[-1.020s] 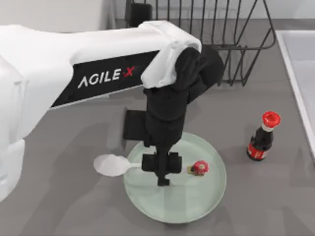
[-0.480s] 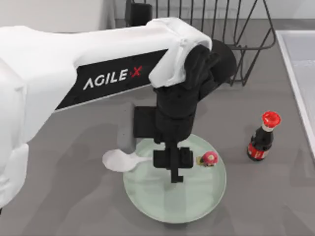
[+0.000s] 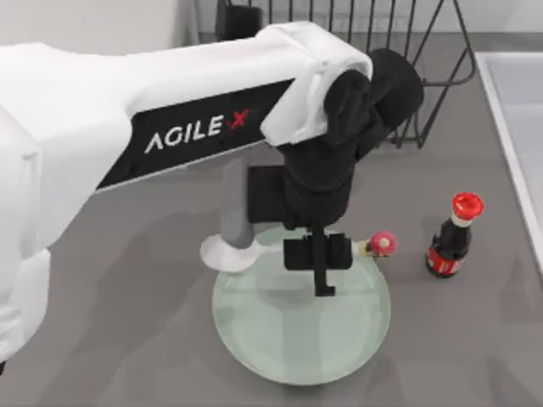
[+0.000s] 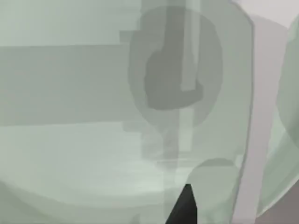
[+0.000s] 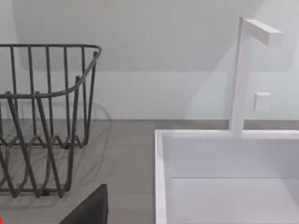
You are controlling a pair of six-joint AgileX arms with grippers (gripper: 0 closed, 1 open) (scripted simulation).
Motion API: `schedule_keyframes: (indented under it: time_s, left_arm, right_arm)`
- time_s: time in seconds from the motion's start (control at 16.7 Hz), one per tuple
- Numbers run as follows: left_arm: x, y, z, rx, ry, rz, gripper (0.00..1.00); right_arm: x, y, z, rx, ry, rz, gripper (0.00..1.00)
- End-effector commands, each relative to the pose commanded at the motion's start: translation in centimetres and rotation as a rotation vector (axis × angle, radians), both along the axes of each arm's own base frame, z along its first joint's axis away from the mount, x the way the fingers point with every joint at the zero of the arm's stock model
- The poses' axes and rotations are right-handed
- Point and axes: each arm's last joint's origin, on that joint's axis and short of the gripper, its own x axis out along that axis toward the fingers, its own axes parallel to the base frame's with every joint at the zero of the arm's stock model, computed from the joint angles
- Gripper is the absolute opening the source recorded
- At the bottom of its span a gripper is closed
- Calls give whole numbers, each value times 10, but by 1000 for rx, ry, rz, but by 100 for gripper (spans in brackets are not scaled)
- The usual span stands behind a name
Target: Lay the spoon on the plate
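My left gripper [image 3: 321, 259] hangs over the far half of the pale-green plate [image 3: 297, 339], shut on the handle of the white spoon [image 3: 225, 253]. The spoon lies crosswise. Its bowl is over the plate's far left rim and its pink-red knob [image 3: 383, 243] is just past the far right rim. I cannot tell whether the spoon touches the plate. In the left wrist view the glossy plate [image 4: 70, 116] is very close, with one dark fingertip [image 4: 184, 207] at the edge. A dark part of my right gripper [image 5: 88, 210] shows in the right wrist view, away from the plate.
A dark bottle with a red cap [image 3: 450, 242] stands just right of the plate. A black wire dish rack [image 3: 407, 76] is at the back, and a white sink [image 3: 517, 110] runs along the right edge. The sink's faucet [image 5: 243, 74] rises behind it.
My left gripper has carried the spoon to the right and toward the back. The spoon's knob went from mid-plate to beyond the far right rim, and its bowl now reaches the left rim.
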Motion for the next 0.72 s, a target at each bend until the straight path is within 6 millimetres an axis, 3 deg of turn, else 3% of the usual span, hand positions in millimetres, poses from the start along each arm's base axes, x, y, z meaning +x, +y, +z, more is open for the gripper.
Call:
schedule_keyframes:
  time_s: [0.48,0.72]
  left_arm:
    - [12,-5,12,-87,-131,12,0]
    - [11,0,5,-79,-105,15,0]
  right_arm:
    - [0,0,0,0,0,0,100]
    - [0,0,0,0,0,0,100]
